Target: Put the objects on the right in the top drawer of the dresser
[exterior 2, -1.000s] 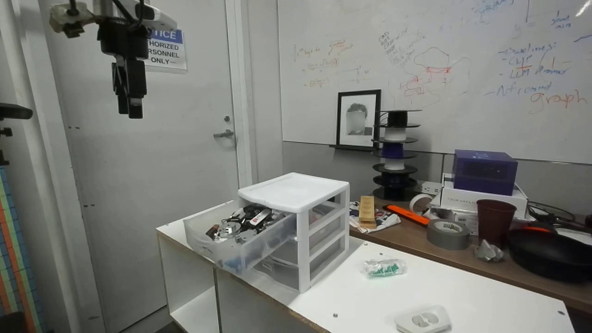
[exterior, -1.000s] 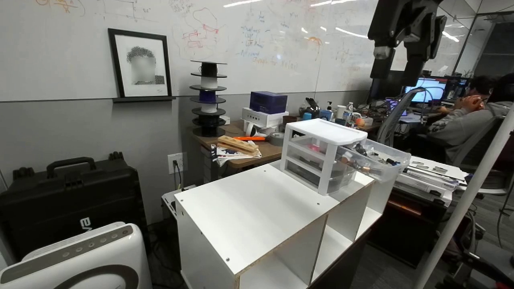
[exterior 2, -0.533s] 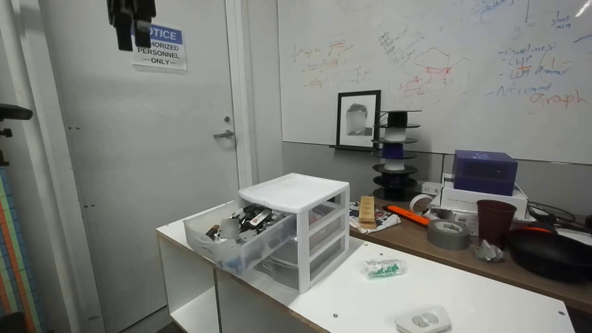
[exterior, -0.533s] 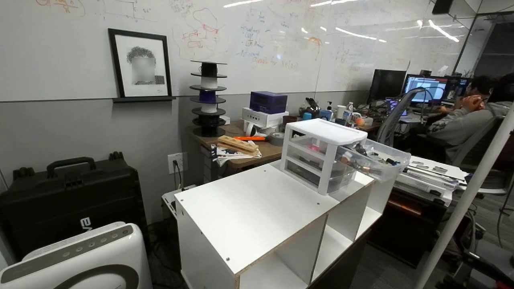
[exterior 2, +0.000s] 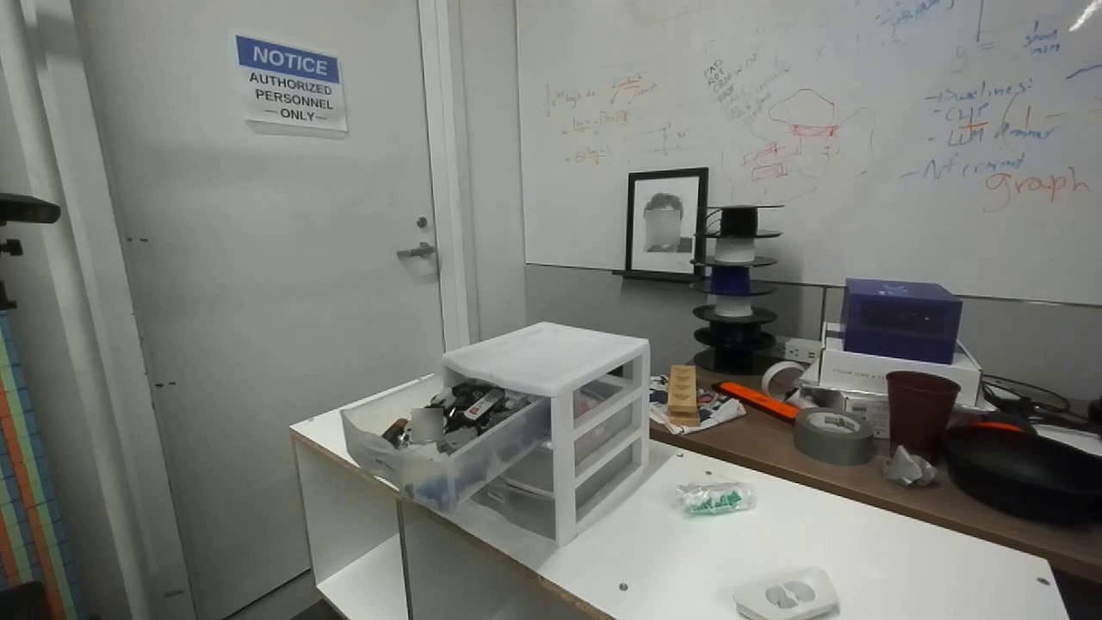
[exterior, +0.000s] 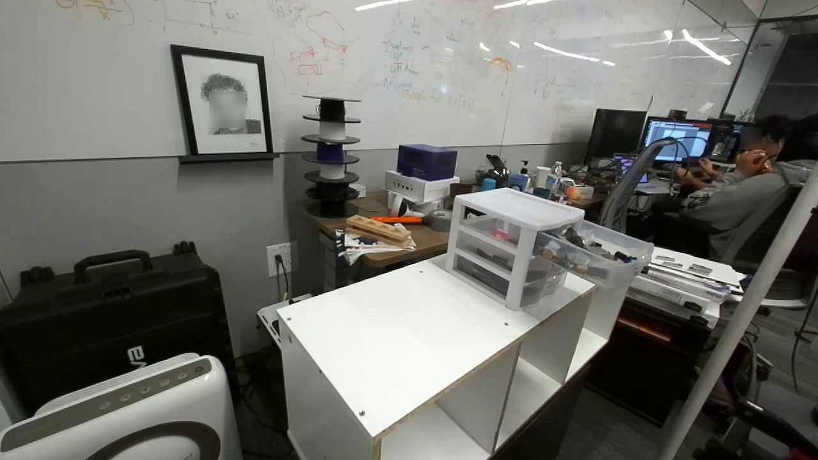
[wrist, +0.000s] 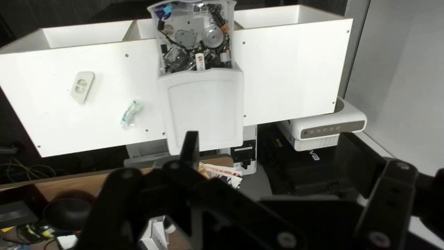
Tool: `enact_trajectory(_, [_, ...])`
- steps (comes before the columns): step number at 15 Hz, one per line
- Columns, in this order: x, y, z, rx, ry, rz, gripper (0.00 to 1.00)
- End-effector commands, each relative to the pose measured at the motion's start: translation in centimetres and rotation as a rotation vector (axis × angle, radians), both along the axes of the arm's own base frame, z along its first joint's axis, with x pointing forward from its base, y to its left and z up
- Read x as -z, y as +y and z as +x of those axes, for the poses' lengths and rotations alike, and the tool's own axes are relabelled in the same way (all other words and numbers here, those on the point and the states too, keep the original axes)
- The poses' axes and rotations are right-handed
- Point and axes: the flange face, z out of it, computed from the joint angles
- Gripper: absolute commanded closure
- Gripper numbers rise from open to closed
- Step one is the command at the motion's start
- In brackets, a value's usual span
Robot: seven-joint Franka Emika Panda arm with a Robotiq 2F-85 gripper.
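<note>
The dresser shows in both exterior views [exterior: 517, 207] [exterior 2: 547, 355] and in the wrist view [wrist: 204, 107]. Its top drawer [exterior 2: 508, 448] is pulled out and holds many small parts; the open drawer also shows in the wrist view [wrist: 232, 31]. A clear plastic packet with green marks [exterior 2: 716, 498] and a pale outlet-like piece [exterior 2: 788, 596] lie on the white shelf top to the right of the dresser. The wrist view shows the packet [wrist: 131, 113] and the pale piece [wrist: 82, 86] too. My gripper [wrist: 269, 141] is open, empty and high above; both exterior views leave it out.
The white shelf unit [wrist: 288, 69] carries the dresser. Behind it a brown desk [exterior 2: 775, 443] holds a purple box [exterior 2: 902, 320], grey tape [exterior 2: 833, 437], a dark cup [exterior 2: 921, 413] and spools [exterior 2: 736, 284]. A white appliance [wrist: 329, 121] and a black case [exterior: 115, 306] stand beside the shelf.
My gripper has risen out of the top of both exterior views. The dresser, its open drawer, the packet and the pale piece have not moved.
</note>
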Motion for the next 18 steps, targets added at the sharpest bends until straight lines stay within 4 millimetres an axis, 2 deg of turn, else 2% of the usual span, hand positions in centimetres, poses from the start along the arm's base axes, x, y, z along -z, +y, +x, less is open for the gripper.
enact_trajectory(1, [-0.7, -6.0, 2.8, 0.031, -0.001, -0.02, 0.0])
enact_trajectory(3, [0.3, -9.5, 3.8, 0.048, -0.009, -0.017, 0.0])
enact_trajectory(5, [1.5, -12.2, 4.7, 0.066, -0.001, -0.011, 0.0])
enact_trajectory(6, [1.8, -10.3, 3.3, 0.069, 0.013, -0.01, 0.0])
enact_trajectory(7, [2.4, -11.5, 3.7, 0.076, 0.022, -0.011, 0.0])
enact_trajectory(9, [3.0, -12.4, 4.4, 0.081, 0.032, -0.011, 0.0])
enact_trajectory(18, [2.5, -12.2, 4.6, 0.079, 0.021, -0.016, 0.0])
